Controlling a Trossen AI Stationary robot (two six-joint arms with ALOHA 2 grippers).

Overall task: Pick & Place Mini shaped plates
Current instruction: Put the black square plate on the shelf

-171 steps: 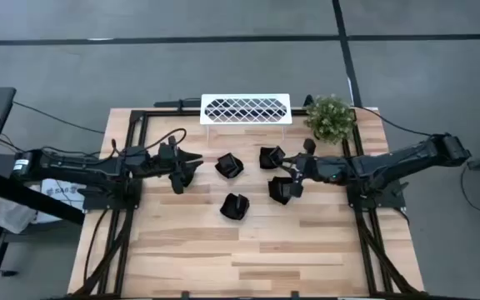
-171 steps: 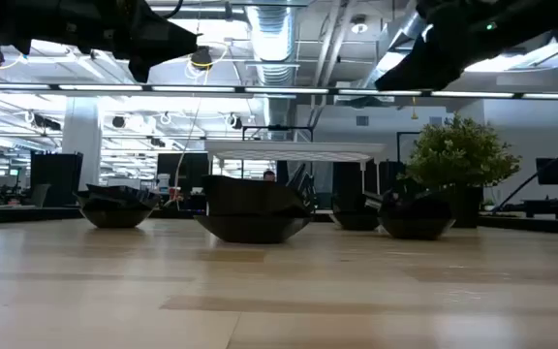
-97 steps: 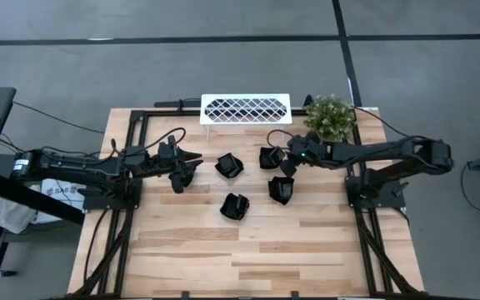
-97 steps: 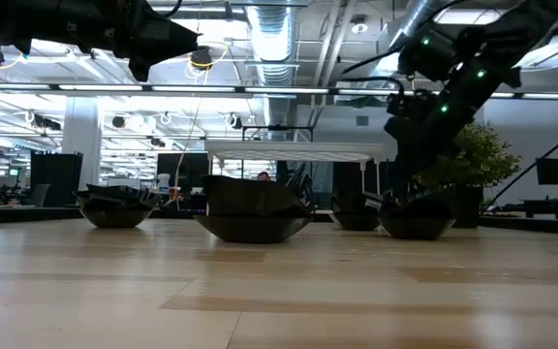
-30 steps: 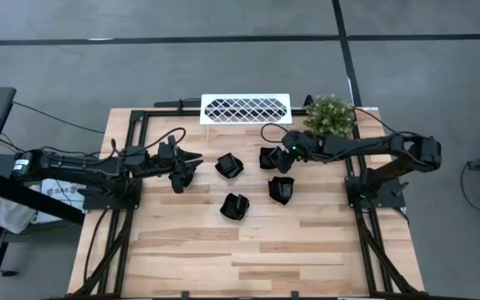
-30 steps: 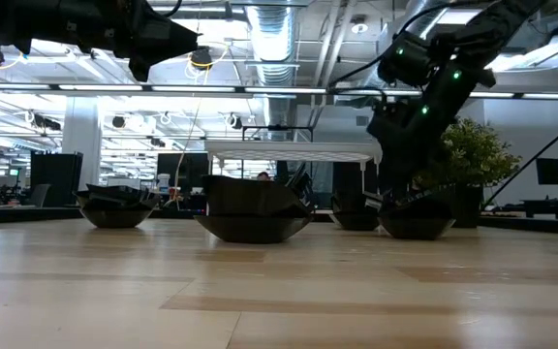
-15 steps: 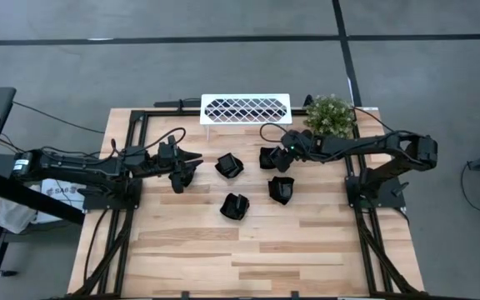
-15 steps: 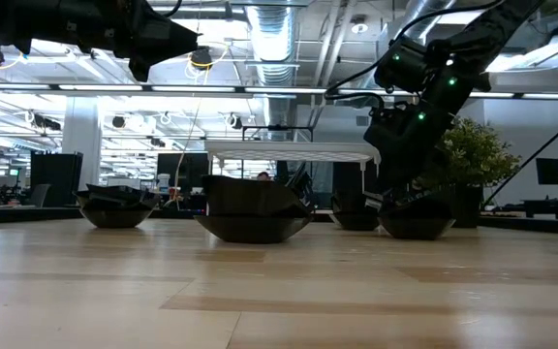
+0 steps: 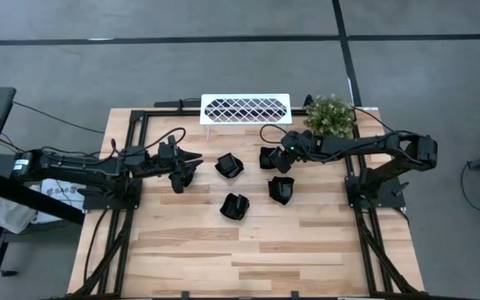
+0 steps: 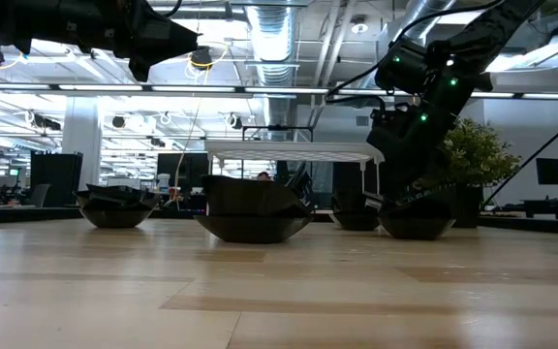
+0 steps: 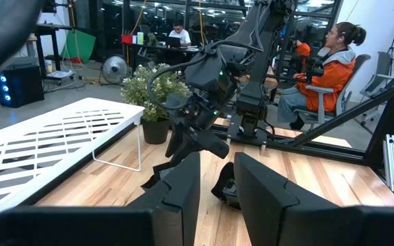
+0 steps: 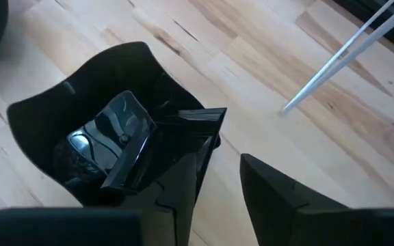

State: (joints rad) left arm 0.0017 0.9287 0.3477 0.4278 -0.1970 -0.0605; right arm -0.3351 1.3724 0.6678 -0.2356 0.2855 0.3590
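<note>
Black plate point(image 12: 108, 147) rim sits between the right gripper point(image 12: 219, 184) narrow jaws; contact unclear.

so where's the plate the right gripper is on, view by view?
High view: plate, beside the potted plant.
Low view: back right, dish below the right gripper.
Left wrist view: mostly hidden behind that gripper.
Right wrist view: centre-left, one finger inside its rim.
Shared landmark: white lattice rack.

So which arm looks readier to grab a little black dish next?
The right. Its gripper hangs over the dish nearest the plant, open fingers straddling its rim. The left gripper waits at the table's left side.
</note>
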